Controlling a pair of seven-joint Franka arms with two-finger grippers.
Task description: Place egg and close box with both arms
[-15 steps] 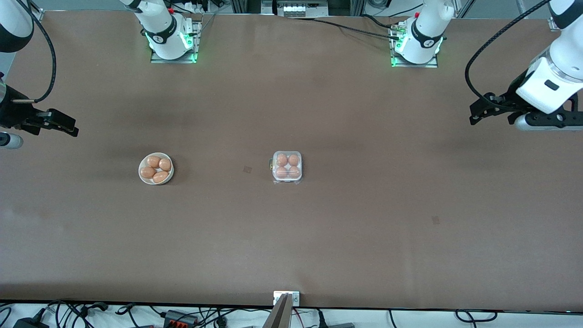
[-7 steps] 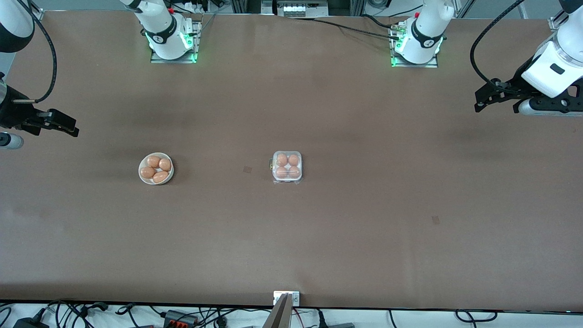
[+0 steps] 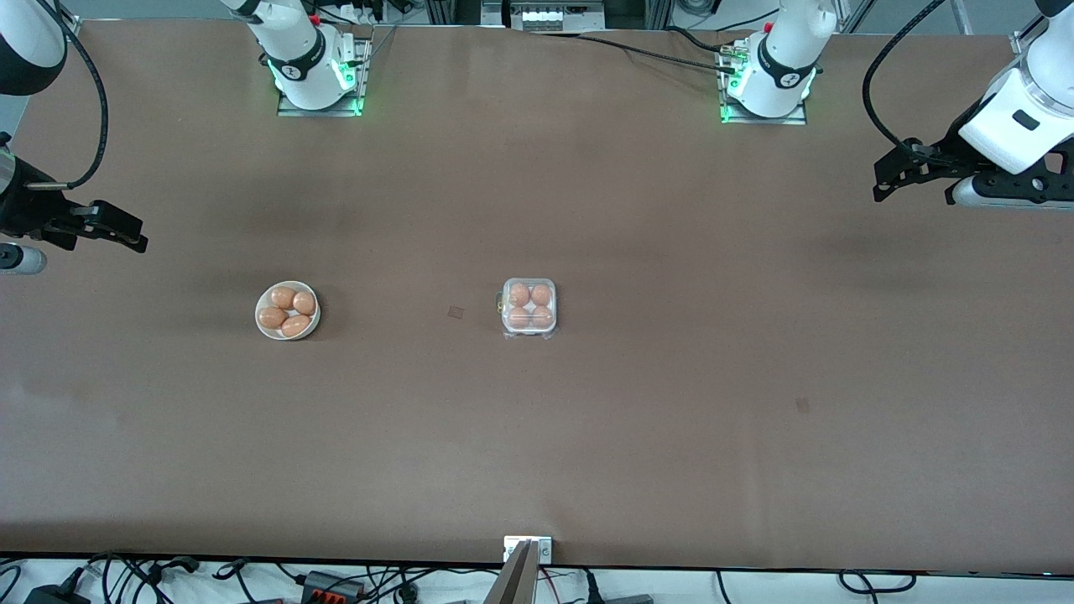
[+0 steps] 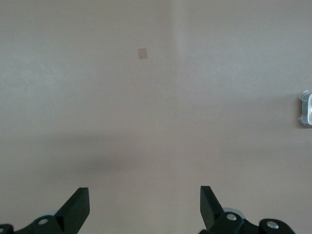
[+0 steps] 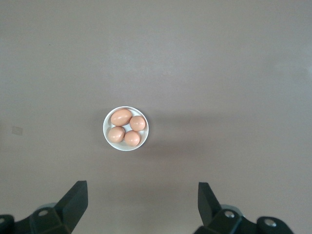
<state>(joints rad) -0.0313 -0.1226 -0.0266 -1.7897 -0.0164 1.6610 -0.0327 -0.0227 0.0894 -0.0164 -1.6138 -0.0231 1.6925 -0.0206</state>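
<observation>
Both arms are cut off by the front view's side edges, so only their wrists and grippers show. The left gripper [image 3: 881, 180] hangs over the table's edge at the left arm's end, its fingers [image 4: 78, 207] spread wide and holding nothing; the right gripper [image 3: 134, 239] hangs over the edge at the right arm's end, its fingers [image 5: 75, 200] likewise wide apart and empty. In the left wrist view only a sliver of the box [image 4: 305, 108] shows at the picture's edge. The box [image 3: 529, 307] sits near the middle of the table [image 3: 671, 419], a small square white tray with rounded corners under a glossy clear lid that lies flat over it; four smooth orange-brown eggs [image 3: 529, 305] fill its cells, and which of them is the task's egg cannot be told, nor whether the lid is latched. Toward the right arm's end of the table stands a round cream-white bowl [image 3: 263, 327] holding four more eggs [image 3: 288, 311], touching one another. The tabletop is a matte brown sheet with two small darker squares of tape [image 3: 456, 312]. A metal bracket [image 3: 528, 547] sits at the middle of the table's edge nearest the front camera, with cables [image 3: 336, 580] lying along that edge.
</observation>
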